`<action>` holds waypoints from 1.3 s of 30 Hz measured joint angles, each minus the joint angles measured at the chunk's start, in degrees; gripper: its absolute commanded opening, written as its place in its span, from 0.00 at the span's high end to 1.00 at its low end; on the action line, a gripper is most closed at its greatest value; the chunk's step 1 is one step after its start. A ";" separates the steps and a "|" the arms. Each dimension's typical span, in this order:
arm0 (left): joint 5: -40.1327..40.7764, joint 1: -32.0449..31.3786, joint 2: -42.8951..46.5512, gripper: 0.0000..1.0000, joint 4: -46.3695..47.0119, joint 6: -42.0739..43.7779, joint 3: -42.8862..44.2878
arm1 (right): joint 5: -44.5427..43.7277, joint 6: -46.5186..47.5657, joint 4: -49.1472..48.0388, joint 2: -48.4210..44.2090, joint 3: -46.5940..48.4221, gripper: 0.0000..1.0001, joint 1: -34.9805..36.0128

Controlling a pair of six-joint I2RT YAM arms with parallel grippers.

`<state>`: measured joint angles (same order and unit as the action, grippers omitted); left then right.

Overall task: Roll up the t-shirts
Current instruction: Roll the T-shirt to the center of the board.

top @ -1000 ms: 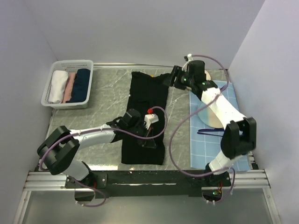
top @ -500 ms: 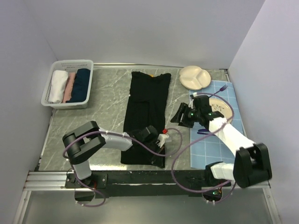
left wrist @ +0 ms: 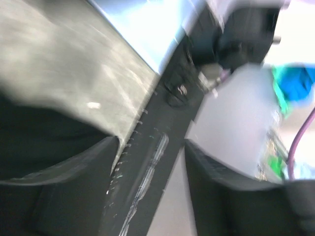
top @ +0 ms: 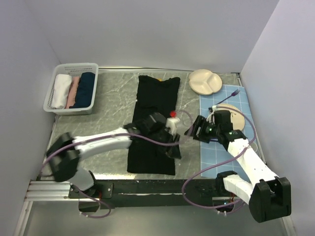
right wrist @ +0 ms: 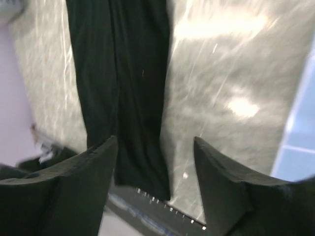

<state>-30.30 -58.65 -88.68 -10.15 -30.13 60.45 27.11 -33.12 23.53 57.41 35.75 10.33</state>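
The left gripper (top: 173, 147) has just released, fingers apart and empty, over the t-shirt (top: 156, 98) — a folded strip running from the desk's (top: 108, 110) far edge to its near edge. The right gripper (top: 193, 129), likewise spread, has swung alongside; rolling can probably begin.

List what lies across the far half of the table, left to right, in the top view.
white basket → black t-shirt → cream divided plate → purple fork
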 measured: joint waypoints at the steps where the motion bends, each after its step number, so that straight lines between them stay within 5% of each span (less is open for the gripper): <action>1: 3.06 0.72 3.30 0.22 -3.06 -0.35 0.79 | 1.92 -0.33 -1.22 -0.35 -2.19 0.25 0.26; 6: 14.97 5.53 14.10 0.09 -11.85 -0.83 2.38 | 7.87 -2.25 -3.91 -4.39 -11.54 0.17 5.75; 10: 18.88 19.34 17.97 0.07 -15.96 -4.33 -3.63 | 9.70 -3.26 -5.46 -6.03 -12.57 0.18 11.80; 20: 17.22 32.20 33.05 0.25 -24.79 -19.37 -29.49 | 10.84 -7.41 -10.27 6.38 -13.11 0.27 19.58; 25: 15.39 32.76 34.53 0.36 -25.22 -23.74 -33.40 | 11.50 -10.73 -11.15 9.88 -15.06 0.35 25.42; 39: 9.75 26.56 32.63 0.52 -19.37 -29.40 -38.16 | 15.93 -20.15 -18.80 18.49 -15.69 0.41 26.03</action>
<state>-20.56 -32.10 -56.05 -29.52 -59.53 22.28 43.05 -53.28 4.73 75.90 20.05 36.36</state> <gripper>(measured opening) 0.529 0.631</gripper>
